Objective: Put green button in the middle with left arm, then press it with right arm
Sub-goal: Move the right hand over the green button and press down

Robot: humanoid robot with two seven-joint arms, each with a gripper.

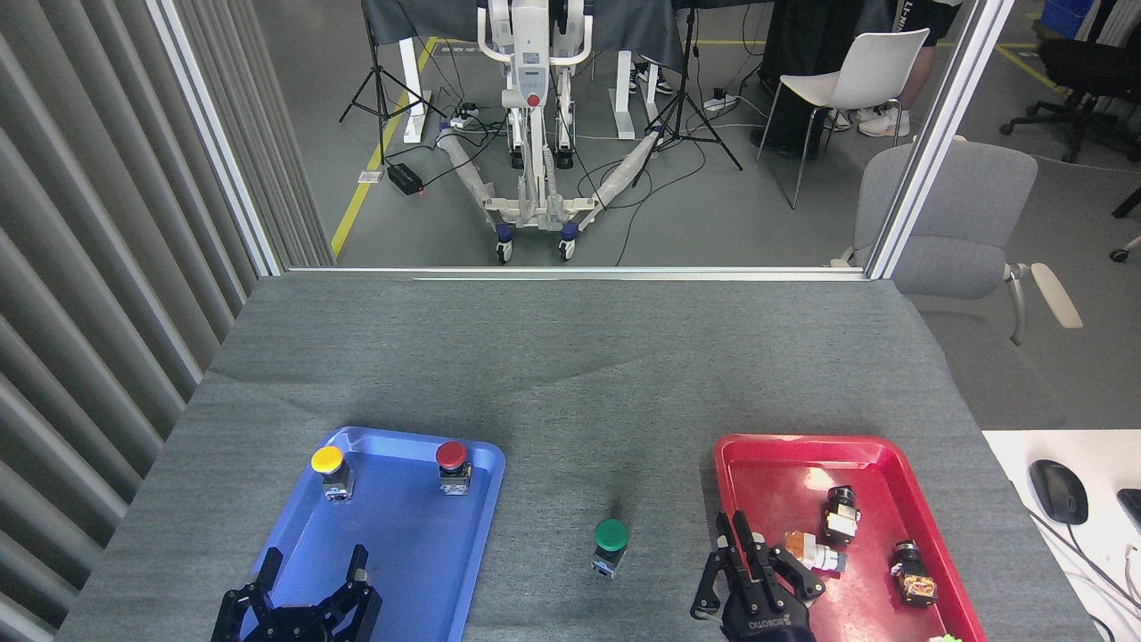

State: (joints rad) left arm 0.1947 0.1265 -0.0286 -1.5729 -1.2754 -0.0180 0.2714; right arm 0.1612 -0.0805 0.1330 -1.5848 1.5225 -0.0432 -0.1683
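Grey woven cloth covers the table (570,357), which fills the lower two thirds of the frame, with a workshop floor, stands and chairs beyond its far edge. At bottom centre the green button (611,542) stands upright on the bare cloth of the middle (570,499), between the blue tray (392,571) at lower left and the red tray (793,455) at lower right, touching neither of them.

Low at the bottom left edge, the left end effector (307,597) hangs over the near end of the blue tray with its black fingers spread wide, released and holding nothing, well apart from the green button. Only its fingers and a bit of its body show; the arm behind it is cut off by the frame.

At bottom right, the right end effector (749,557) sits over the left rim of the red tray, fingers pointing up the frame and drawn close together. It seems to grip nothing, though from this angle I cannot tell whether it is fully closed. White lettering shows on its wrist body.

Near the far edge of the blue tray stand a yellow-capped button (328,468) and a red-capped button (453,464). Small parts (838,517) lie loose in the red tray.
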